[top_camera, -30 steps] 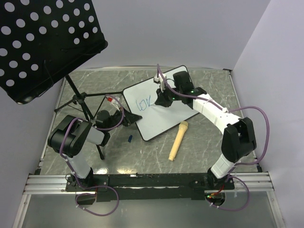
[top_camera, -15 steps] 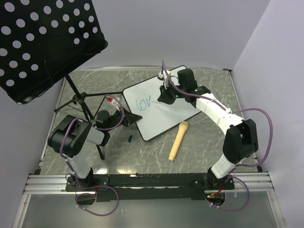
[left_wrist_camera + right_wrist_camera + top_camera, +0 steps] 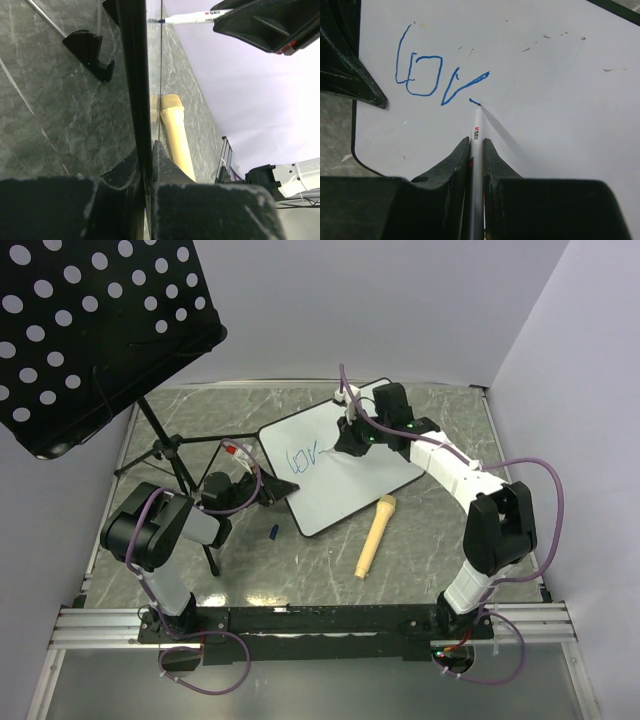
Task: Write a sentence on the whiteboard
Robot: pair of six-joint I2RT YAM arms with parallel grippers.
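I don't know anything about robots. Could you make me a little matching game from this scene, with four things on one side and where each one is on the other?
Things:
1. pen
2. whiteboard
3. microphone
4. blue cap

Places:
A. on the table, just off the whiteboard's near left corner
B. edge clamped in the left pincer
C. on the table, its head by the whiteboard's near edge
D. held in the right pincer, tip at a blue mark

Pairs: 1-D, 2-B, 3-C, 4-A
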